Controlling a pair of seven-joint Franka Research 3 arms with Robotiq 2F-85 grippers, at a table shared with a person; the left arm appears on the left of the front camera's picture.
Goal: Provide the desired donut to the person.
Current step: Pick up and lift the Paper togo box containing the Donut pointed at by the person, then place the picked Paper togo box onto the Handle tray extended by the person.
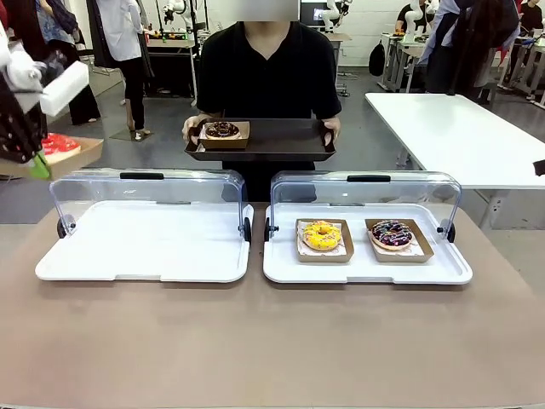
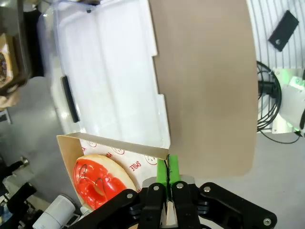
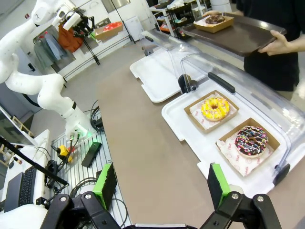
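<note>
At the far side of the worktop (image 1: pixel 272 341) the person (image 1: pixel 268 68) stands holding a dark serving tray (image 1: pixel 281 141) in both hands, with a chocolate donut (image 1: pixel 222 129) in a card boat sitting at its left end. The left pincer (image 2: pixel 167 164) is clenched on the wall of another card boat (image 2: pixel 114 150) that carries the red donut (image 2: pixel 97 179). It holds it up in the air off the left edge of the worktop, beside the left display case (image 1: pixel 145 247) and well apart from the person's tray. The right pincer (image 3: pixel 162 183) is released, its green pads spread wide, and hangs above the near right part of the worktop. In the right display case (image 1: pixel 366 268), whose clear lid is raised, a yellow donut (image 1: pixel 322 235) and a sprinkled chocolate donut (image 1: pixel 392 233) lie side by side in their own card boats.
</note>
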